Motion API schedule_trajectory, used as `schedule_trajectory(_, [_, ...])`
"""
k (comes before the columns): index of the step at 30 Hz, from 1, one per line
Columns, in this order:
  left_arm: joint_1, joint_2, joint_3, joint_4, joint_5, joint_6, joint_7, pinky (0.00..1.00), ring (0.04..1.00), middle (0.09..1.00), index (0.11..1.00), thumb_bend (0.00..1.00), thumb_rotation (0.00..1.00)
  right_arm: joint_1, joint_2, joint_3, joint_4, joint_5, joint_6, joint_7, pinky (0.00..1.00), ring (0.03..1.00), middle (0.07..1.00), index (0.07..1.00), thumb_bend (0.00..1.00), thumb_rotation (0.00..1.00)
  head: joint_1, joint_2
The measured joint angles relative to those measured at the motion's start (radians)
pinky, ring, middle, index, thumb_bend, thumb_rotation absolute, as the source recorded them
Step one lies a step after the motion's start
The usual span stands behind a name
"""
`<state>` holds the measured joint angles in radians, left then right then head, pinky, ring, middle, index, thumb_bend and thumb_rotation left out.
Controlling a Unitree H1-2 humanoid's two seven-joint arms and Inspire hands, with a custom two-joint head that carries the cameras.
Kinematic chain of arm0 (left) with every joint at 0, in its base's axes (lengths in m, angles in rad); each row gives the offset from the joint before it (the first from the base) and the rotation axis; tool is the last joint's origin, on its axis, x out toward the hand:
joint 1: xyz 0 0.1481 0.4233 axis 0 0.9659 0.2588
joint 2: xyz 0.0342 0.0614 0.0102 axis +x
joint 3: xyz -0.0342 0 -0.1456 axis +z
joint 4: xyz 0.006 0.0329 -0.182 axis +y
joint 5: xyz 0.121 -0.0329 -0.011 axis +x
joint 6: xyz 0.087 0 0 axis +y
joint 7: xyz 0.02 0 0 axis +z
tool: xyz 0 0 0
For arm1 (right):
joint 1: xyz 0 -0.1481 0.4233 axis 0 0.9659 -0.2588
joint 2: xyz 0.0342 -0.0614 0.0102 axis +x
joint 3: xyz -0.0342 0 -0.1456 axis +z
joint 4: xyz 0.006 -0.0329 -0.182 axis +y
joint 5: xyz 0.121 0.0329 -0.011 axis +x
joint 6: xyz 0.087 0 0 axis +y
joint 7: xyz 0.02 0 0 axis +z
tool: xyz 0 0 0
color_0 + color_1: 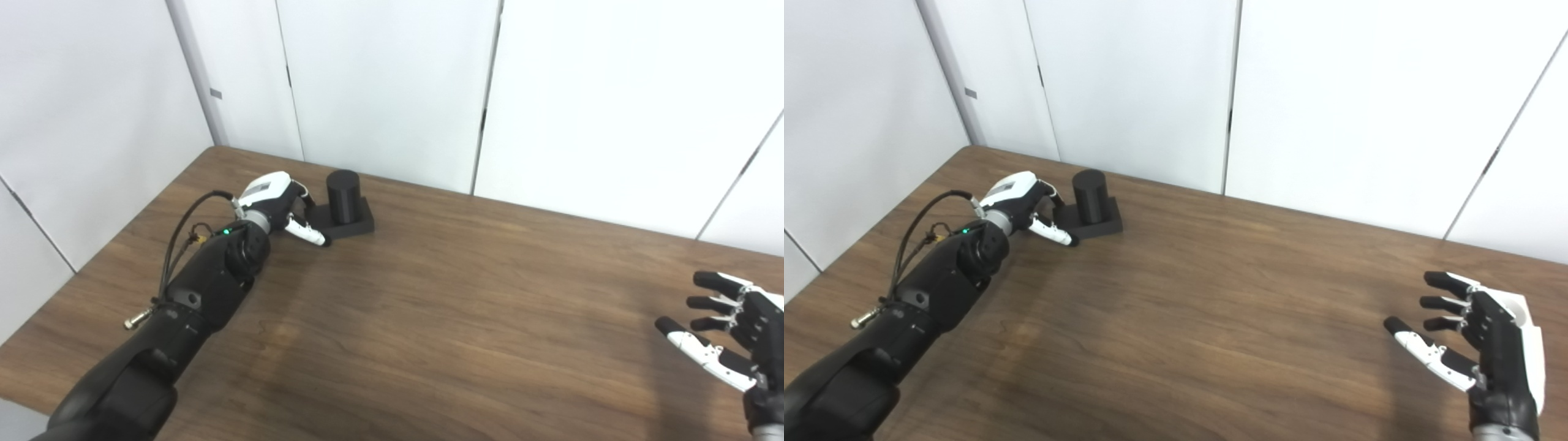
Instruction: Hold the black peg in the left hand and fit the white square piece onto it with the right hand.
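Already we have our left hand at the black peg, which stands upright on its square black base near the far left edge of the desk. From here the likeliest trouble, as we judge it, is a shove instead of a grasp: our fingers sit low against the base's left side, and closing from that angle could slide the peg toward the wall or tip it. The bigger worry is the white square piece, which we cannot find in either view, so the right hand has nothing to reach for. Our left hand is partly curled, thumb stretched along the desk at the base's front corner, fingers just beside or touching the base; we cannot tell whether it has truly gripped anything. Our right hand hovers well apart at the near right, fingers partly curled, holding nothing and touching nothing.
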<state>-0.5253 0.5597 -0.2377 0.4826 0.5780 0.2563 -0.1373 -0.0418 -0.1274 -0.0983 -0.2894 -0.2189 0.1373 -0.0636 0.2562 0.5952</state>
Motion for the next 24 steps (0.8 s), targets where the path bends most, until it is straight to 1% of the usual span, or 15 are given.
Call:
schedule_trajectory(3, [0.001, 0.0, -0.01, -0.005, -0.005, -0.03, -0.004, 0.79, 0.932, 0.885, 0.484, 0.52, 0.06, 0.0, 0.0, 0.0, 0.0, 0.0, 0.0, 0.0, 0.48, 0.63, 0.724, 0.65, 0.55, 0.0, -0.003, 0.003])
schedule_trajectory(6, [0.006, -0.001, -0.022, -0.028, -0.013, -0.049, -0.024, 0.79, 0.928, 0.904, 0.484, 0.52, 0.06, 0.0, 0.0, -0.001, 0.0, 0.0, 0.0, 0.0, 0.48, 0.627, 0.723, 0.655, 0.54, 0.0, -0.006, 0.005])
schedule_trajectory(8, [0.016, -0.003, -0.029, -0.046, -0.017, -0.072, -0.029, 0.78, 0.922, 0.901, 0.484, 0.52, 0.06, 0.0, 0.0, -0.001, -0.002, 0.0, 0.001, 0.0, 0.47, 0.625, 0.72, 0.656, 0.55, 0.0, -0.006, 0.005])
schedule_trajectory(11, [0.022, -0.006, -0.038, -0.067, -0.018, -0.076, -0.038, 0.77, 0.93, 0.896, 0.484, 0.52, 0.06, 0.0, 0.0, -0.001, -0.005, -0.003, 0.001, 0.0, 0.47, 0.62, 0.712, 0.649, 0.55, 0.0, -0.011, 0.006])
schedule_trajectory(12, [0.023, -0.006, -0.042, -0.074, -0.019, -0.082, -0.042, 0.76, 0.926, 0.892, 0.484, 0.52, 0.06, 0.0, 0.0, -0.001, -0.006, -0.004, 0.001, 0.0, 0.47, 0.619, 0.71, 0.648, 0.56, 0.0, -0.017, 0.012])
schedule_trajectory(14, [0.026, -0.006, -0.047, -0.077, -0.021, -0.109, -0.047, 0.76, 0.925, 0.885, 0.483, 0.53, 0.06, -0.001, 0.0, 0.0, -0.006, -0.006, 0.001, 0.0, 0.48, 0.623, 0.712, 0.649, 0.56, 0.0, -0.02, 0.011])
schedule_trajectory(18, [0.038, -0.013, -0.048, -0.102, -0.04, -0.149, -0.067, 0.8, 0.947, 0.885, 0.483, 0.53, 0.06, -0.001, 0.0, 0.0, -0.005, -0.007, -0.001, 0.0, 0.48, 0.626, 0.719, 0.663, 0.56, 0.0, -0.029, 0.011])
schedule_trajectory(24, [0.06, -0.037, -0.089, -0.168, -0.038, -0.163, -0.08, 0.83, 0.952, 0.893, 0.484, 0.52, 0.07, -0.004, -0.001, 0.0, 0.014, -0.008, -0.023, -0.002, 0.49, 0.631, 0.718, 0.665, 0.57, 0.0, -0.041, 0.018])
